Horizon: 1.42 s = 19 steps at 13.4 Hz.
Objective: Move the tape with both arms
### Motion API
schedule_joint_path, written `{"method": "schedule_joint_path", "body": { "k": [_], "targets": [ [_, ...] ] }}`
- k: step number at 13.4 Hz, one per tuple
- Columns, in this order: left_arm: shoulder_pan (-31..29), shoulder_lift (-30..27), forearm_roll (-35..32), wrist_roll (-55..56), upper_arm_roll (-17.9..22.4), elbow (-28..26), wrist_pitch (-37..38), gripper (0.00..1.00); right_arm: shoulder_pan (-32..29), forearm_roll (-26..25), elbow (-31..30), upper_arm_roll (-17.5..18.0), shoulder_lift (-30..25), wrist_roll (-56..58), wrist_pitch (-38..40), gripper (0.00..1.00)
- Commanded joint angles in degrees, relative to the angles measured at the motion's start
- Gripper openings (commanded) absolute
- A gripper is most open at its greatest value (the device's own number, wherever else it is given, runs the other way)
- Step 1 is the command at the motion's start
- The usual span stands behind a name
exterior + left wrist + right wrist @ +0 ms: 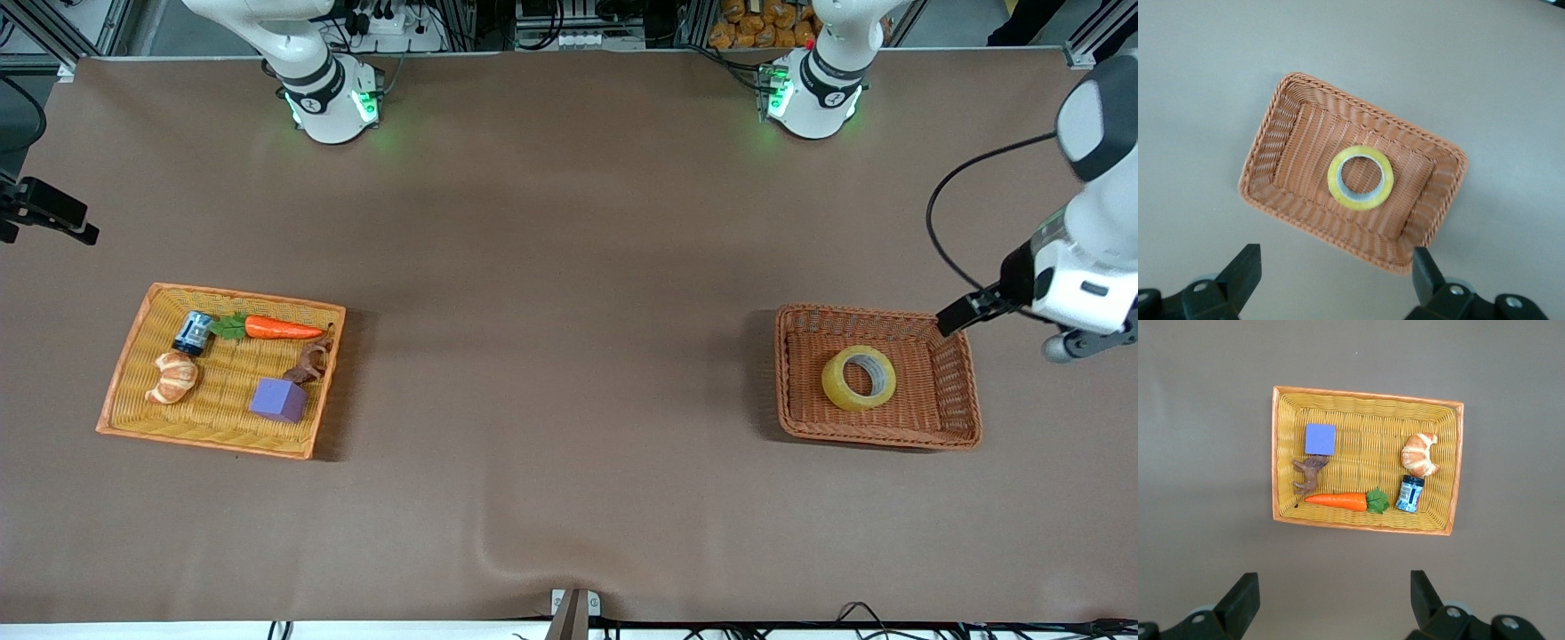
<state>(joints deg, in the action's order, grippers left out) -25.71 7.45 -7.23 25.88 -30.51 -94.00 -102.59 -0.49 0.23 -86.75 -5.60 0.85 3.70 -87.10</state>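
Observation:
The yellowish tape roll (834, 384) lies flat in the brown wicker basket (876, 436) toward the left arm's end of the table. My left gripper (956, 320) is up in the air over the basket's corner at the table end, open and empty. In the left wrist view the tape (1335, 180) sits mid-basket (1271, 133), ahead of the open gripper (1336, 267). My right gripper (53, 218) is high over the table beside the yellow tray basket (124, 373), open and empty (1335, 587).
The yellow tray basket (1365, 393) holds a carrot (283, 328), a croissant (172, 377), a purple cube (278, 399), a small dark jar (193, 332) and a brown twisted piece (311, 361). A fold in the table cover (498, 542) lies near the front edge.

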Motion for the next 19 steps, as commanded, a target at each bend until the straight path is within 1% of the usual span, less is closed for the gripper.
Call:
{"method": "schedule_joint_path", "body": {
  "k": [1,3,6,8,12,14,15,16,17,18,19],
  "targets": [
    [-0.48,0.11,0.55,-0.83,-0.25,7.76,7.91,1.0,-0.65,0.56,0.09,0.42,0.47,-0.63,-0.26,1.0],
    [-0.74,0.02,0.9,-1.0,-0.25,10.67,12.48,1.0,-0.65,0.56,0.09,0.42,0.55,-0.54,-0.26,1.0],
    [-0.74,0.02,1.69,-1.18,-0.42,13.49,15.14,1.0,-0.56,0.56,-0.09,0.42,0.55,-0.54,-0.26,1.0],
    [-0.74,-0.94,3.53,-1.35,-0.34,13.41,15.23,1.0,-0.65,0.56,-0.09,0.42,0.55,-0.54,-0.26,1.0],
    [-0.39,-1.65,4.16,-1.53,-0.34,13.23,15.23,1.0,-0.65,1.17,-0.09,0.42,0.47,-1.23,-0.17,1.0],
    [1.61,-2.09,3.72,-2.67,0.28,13.23,15.23,1.0,-0.56,1.17,-0.18,0.33,0.2,-1.33,0.53,1.0],
    [7.11,-2.44,3.72,-3.11,4.11,13.14,15.23,1.0,-0.56,1.17,-0.09,0.33,0.2,-1.33,0.97,1.0],
    [12.21,-3.83,4.59,-5.03,11.02,12.62,15.32,1.0,-0.56,1.17,-0.09,0.33,0.2,-1.24,1.67,1.0],
    [16.96,-4.81,5.12,-7.4,15.44,11.57,15.41,1.0,-0.56,1.09,-0.09,0.33,0.29,-0.89,1.67,1.0],
    [18.84,-5.16,5.3,-8.47,17.48,10.78,15.41,1.0,-0.56,1.09,-0.09,0.33,0.29,-0.63,1.67,1.0],
    [19.2,-6.04,5.3,-8.91,17.77,9.81,15.41,1.0,-0.48,0.74,0.0,0.33,0.29,-0.63,1.67,1.0]
  ]
}}
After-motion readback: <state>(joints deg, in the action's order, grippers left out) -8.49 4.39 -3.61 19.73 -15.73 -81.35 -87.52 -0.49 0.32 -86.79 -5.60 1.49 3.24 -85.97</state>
